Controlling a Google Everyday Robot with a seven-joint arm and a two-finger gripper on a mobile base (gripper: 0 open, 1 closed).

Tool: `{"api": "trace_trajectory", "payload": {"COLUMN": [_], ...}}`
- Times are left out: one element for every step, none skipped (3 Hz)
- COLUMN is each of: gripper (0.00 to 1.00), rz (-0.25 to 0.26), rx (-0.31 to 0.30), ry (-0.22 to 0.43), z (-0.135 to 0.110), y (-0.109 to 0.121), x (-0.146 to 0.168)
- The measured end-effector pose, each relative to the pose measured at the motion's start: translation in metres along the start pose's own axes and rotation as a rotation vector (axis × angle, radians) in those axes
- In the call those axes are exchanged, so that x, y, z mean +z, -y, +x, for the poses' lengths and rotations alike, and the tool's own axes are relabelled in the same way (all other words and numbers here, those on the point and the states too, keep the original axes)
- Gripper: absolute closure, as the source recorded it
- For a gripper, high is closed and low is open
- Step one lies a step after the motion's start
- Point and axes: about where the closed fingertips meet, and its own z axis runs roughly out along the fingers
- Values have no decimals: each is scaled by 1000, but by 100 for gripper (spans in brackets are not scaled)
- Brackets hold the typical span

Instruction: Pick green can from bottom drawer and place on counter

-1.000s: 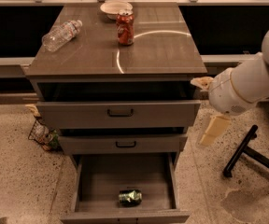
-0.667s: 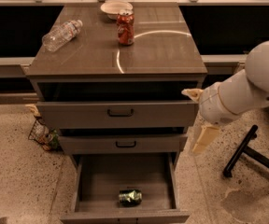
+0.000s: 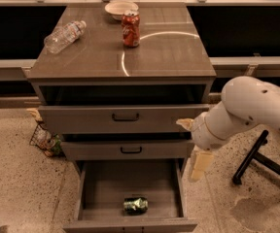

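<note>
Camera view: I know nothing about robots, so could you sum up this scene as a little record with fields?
green can: lying on its side near the front of the bottom drawer
bottom drawer: pulled out, holding only the can
counter: carries a red soda can, a plastic bottle on its side and a bowl
gripper: right of the middle drawer, at about its level, apart from the can
task state: can not yet picked up
</note>
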Motion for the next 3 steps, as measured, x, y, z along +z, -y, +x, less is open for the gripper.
{"api": "trace_trajectory", "payload": {"gripper": [0,0,0], "rz": [-9,9,48], "rx": [1,12,20], "ry": [-4,10,60], "z": [2,10,37], "y": [-2,1,5], "x": [5,24,94]}}
